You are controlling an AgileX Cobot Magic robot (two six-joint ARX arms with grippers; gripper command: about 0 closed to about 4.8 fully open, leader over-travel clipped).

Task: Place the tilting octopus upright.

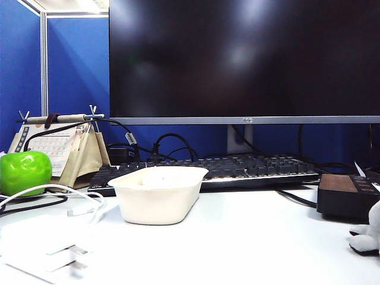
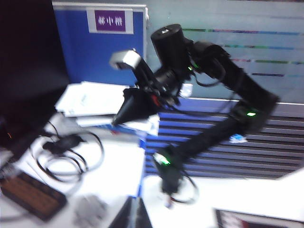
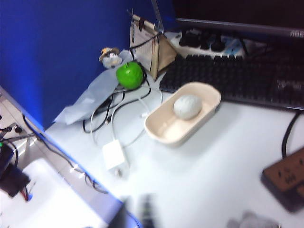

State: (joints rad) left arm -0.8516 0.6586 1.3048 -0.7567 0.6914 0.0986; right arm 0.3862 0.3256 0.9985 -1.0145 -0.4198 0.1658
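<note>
My left gripper [image 2: 135, 219] and right gripper [image 3: 147, 211] are both pinched together, holding nothing, high above the table [image 1: 249, 237]. The octopus [image 1: 369, 233] lies beside the brown box [image 1: 346, 195].

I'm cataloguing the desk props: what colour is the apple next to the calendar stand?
Bright green. The apple shows best in the right wrist view.

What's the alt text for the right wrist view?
White desk from above: a cream oval tray holding a pale rounded lump sits beside a black keyboard, a green apple nearby. The octopus and the right gripper, both blurred, just enter at the frame's edge; the left gripper is not shown.
</note>
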